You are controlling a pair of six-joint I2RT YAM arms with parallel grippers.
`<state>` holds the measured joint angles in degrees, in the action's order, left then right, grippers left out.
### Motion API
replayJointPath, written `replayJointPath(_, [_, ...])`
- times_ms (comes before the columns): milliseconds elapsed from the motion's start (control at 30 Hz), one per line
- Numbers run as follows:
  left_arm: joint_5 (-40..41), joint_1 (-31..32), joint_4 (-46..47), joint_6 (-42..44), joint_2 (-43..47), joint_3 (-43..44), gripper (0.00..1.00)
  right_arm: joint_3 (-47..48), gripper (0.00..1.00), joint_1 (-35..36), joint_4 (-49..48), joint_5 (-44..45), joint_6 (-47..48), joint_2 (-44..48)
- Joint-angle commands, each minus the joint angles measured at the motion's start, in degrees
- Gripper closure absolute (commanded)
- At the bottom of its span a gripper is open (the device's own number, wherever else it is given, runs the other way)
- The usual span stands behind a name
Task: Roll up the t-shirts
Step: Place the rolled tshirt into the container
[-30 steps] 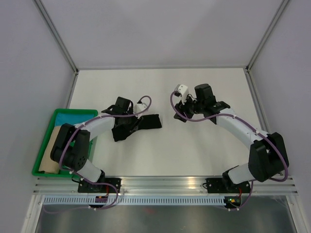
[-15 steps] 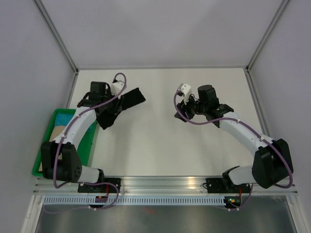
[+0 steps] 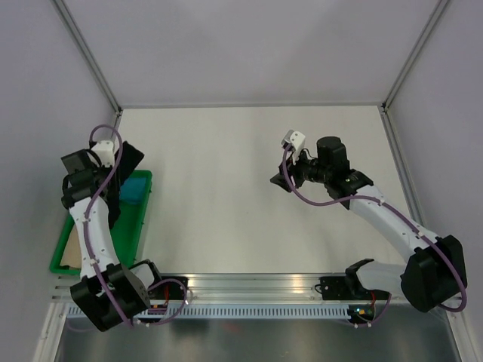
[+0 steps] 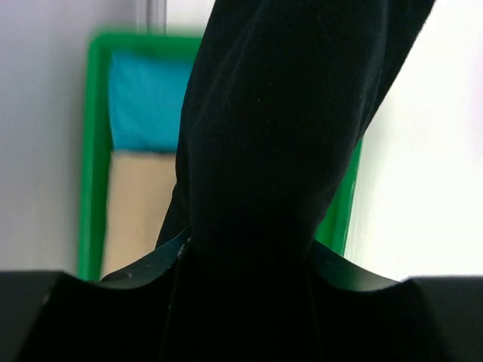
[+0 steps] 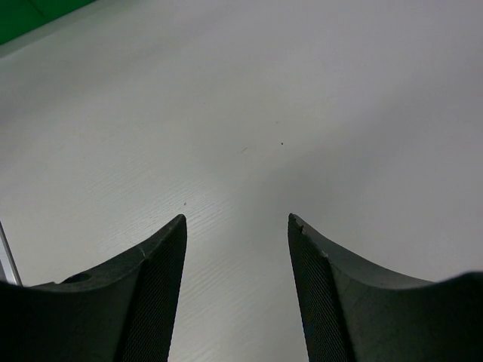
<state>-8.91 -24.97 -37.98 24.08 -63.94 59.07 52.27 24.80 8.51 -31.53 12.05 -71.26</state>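
Observation:
A black t-shirt (image 4: 279, 136), bunched into a thick roll, fills the left wrist view. My left gripper (image 4: 249, 249) is shut on it, with a finger showing on either side of the cloth. From above, the t-shirt (image 3: 127, 157) hangs from my left gripper (image 3: 115, 175) over the far end of the green bin (image 3: 140, 226). My right gripper (image 3: 281, 179) is out over the white table at centre right. In the right wrist view it (image 5: 236, 219) stands open with only bare tabletop between its fingers.
Inside the green bin (image 4: 94, 151) lie a teal cloth (image 4: 147, 105) and a beige cloth (image 4: 139, 204). The bin sits against the left wall. White walls with metal frame posts close in the table on three sides.
My left arm has swung left, carrying the black t-shirt from the table's middle to above the green bin. My right arm has risen slightly and its jaws have widened a little.

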Motion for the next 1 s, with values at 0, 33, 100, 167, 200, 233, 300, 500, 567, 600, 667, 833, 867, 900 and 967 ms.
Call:
replayJointPath(0, [-0.4, -4.9, -2.8, 2.6, 4.0, -8.2, 0.98, -0.9, 0.38, 0.2, -4.1, -3.1, -2.5, 2.7])
replayJointPath(33, [-0.6, -6.1, -2.6, 3.0, 5.0, -9.7, 0.98, -1.1, 0.38, 0.3, -4.7, -3.9, -2.9, 3.0])
replayJointPath(100, [-1.5, -10.7, -1.4, 4.3, 6.1, -14.0, 0.98, -0.9, 0.37, 0.2, -4.7, -4.8, -3.2, 3.4])
replayJointPath(167, [-3.6, -16.1, 0.1, 5.4, 7.2, -17.0, 0.98, -0.9, 0.37, 0.3, -4.7, -5.2, -3.0, 4.0])
replayJointPath(200, [-4.6, -17.8, 1.0, 6.8, 7.8, -18.1, 0.98, -0.9, 0.37, 0.3, -4.8, -5.3, -2.8, 4.2])
replayJointPath(233, [-5.6, -20.7, 2.2, 7.7, 8.2, -19.3, 0.98, -1.1, 0.37, 0.4, -5.1, -5.5, -2.7, 4.5])
replayJointPath(300, [-10.8, -22.4, 3.3, 12.0, 9.9, -22.7, 0.98, -1.7, 0.36, 0.4, -6.0, -5.6, -2.7, 4.8])
replayJointPath(500, [-9.5, -22.7, 7.9, 16.5, 8.7, -27.5, 0.98, -1.9, 0.36, 0.4, -6.1, -5.6, -3.2, 4.3])
replayJointPath(567, [-7.5, -23.7, 9.2, 16.6, 7.1, -28.0, 0.98, -2.1, 0.36, 0.4, -5.8, -5.4, -2.8, 4.6])
replayJointPath(600, [-7.3, -24.2, 9.8, 16.5, 6.1, -28.1, 0.98, -2.2, 0.36, 0.5, -5.7, -5.3, -2.5, 4.6])
replayJointPath(667, [-6.4, -25.1, 11.7, 15.9, 5.1, -28.0, 0.98, -2.4, 0.36, 0.5, -5.6, -5.2, -2.2, 4.8])
replayJointPath(833, [-7.3, -25.1, 12.5, 18.3, 5.3, -27.1, 0.98, -1.8, 0.36, 0.4, -5.0, -4.9, -1.7, 4.3])
replayJointPath(867, [-7.2, -25.2, 12.7, 19.2, 5.6, -27.2, 0.98, -1.8, 0.36, 0.5, -5.0, -4.9, -1.7, 4.1])
replayJointPath(900, [-7.3, -25.1, 12.7, 19.9, 5.6, -27.3, 0.98, -1.9, 0.36, 0.4, -5.1, -4.9, -1.7, 4.1])
replayJointPath(967, [-8.8, -25.1, 12.0, 21.8, 5.6, -28.3, 0.98, -2.1, 0.36, 0.4, -4.9, -4.7, -1.4, 4.0])
